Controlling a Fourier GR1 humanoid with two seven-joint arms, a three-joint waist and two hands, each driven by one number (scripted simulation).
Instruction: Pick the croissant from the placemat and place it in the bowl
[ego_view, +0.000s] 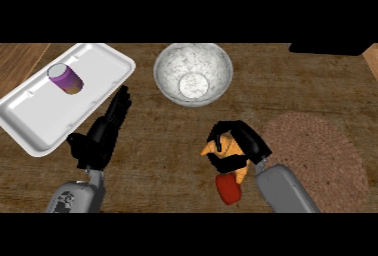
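right hand (235, 145) with fingers curled round the croissant (230, 150), an orange-brown pastry with pointed ends, held over the counter beside the brown round placemat (325, 155). left hand (103, 132) rests open, fingers straight. beyond, the speckled white bowl (177, 60).

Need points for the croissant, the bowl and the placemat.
croissant (230, 148): head view, on the orange pastry showing between the right hand's fingers.
bowl (170, 60): head view, on its speckled inner wall, left of the pale base.
placemat (325, 150): head view, on the bare woven surface near its middle.
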